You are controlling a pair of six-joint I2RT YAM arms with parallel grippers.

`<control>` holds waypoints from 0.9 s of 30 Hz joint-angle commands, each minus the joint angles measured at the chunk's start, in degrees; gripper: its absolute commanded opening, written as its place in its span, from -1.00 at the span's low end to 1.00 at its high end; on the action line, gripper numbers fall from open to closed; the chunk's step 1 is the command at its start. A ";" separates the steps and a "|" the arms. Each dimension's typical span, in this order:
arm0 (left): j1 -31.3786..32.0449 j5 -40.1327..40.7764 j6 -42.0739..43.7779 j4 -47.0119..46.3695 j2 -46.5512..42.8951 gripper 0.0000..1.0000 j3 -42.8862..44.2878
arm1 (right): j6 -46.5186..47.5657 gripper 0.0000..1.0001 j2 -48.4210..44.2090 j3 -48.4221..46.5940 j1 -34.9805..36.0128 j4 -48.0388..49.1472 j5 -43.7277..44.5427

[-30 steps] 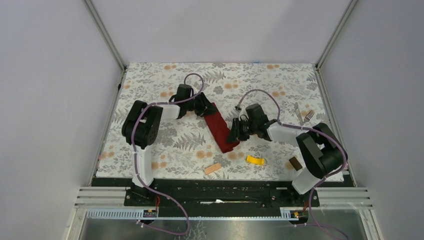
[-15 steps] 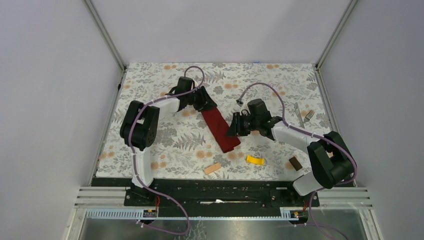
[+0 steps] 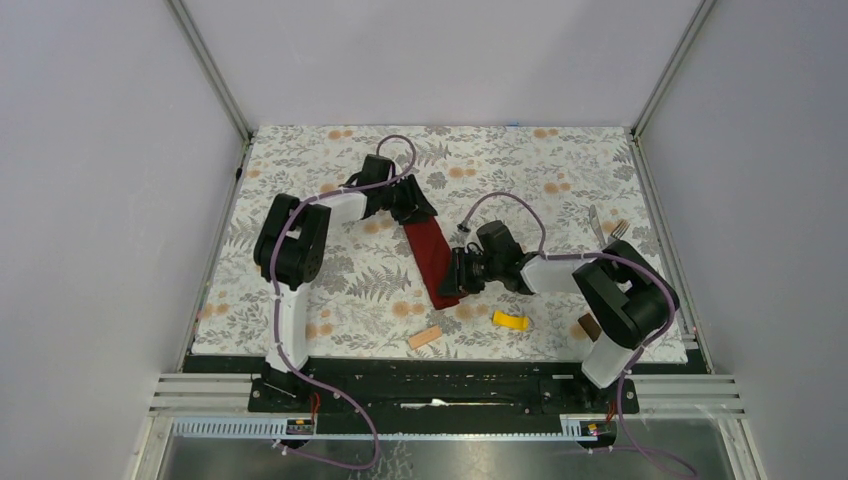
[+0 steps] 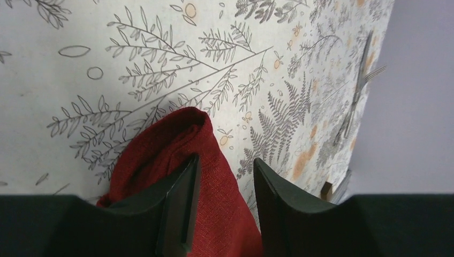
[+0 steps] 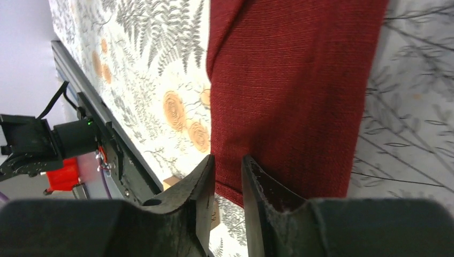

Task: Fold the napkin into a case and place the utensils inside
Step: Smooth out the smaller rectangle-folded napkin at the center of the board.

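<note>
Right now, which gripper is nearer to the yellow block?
Right. The right gripper is at the napkin's near end, just left of the yellow block. The left gripper is at the napkin's far end, much farther away.

Table has fern-and-flower print cover; dark red napkin folded into a strip, frame centre; knife and fork side by side, right edge; tan block, yellow block, brown block along lower edge.
</note>
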State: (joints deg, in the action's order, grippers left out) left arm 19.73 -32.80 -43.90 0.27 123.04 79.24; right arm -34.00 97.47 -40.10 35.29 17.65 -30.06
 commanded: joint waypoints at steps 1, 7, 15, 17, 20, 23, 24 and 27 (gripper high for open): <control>0.66 6.02 7.88 9.26 -6.87 -0.03 3.40 | -2.17 -0.29 -2.41 -2.25 2.04 -0.19 -3.28; 0.58 7.81 10.96 14.18 -23.03 0.29 -6.80 | 3.50 0.20 -11.04 -3.86 -4.14 -13.17 -2.66; 1.78 -1.85 0.18 -1.16 -36.91 0.49 -34.49 | 9.13 0.37 -8.93 -3.40 -10.59 -20.16 -5.07; 3.43 -2.43 -2.69 -5.96 -37.95 0.42 -39.29 | 8.11 0.34 -7.59 -2.67 -10.59 -18.27 -5.58; 5.90 -2.85 -5.09 -10.66 -37.43 0.30 -43.20 | 7.12 0.28 -5.46 -2.02 -10.65 -14.88 -5.64; 7.26 -3.46 -7.71 -15.71 -36.49 0.26 -46.60 | 5.72 0.13 -3.61 -0.68 -10.63 -11.60 -6.52; 7.71 -3.44 -8.33 -17.26 -36.01 0.24 -47.56 | 5.05 0.04 -3.00 -0.10 -10.60 -10.21 -7.20; 8.90 -3.65 -10.73 -22.00 -33.54 0.15 -49.49 | 1.12 -0.25 -1.67 2.53 -10.55 -3.56 -9.75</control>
State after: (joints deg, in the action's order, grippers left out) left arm 27.59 -34.57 -50.26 -9.34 87.18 31.38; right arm -28.47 94.41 -40.25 24.49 5.10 -35.66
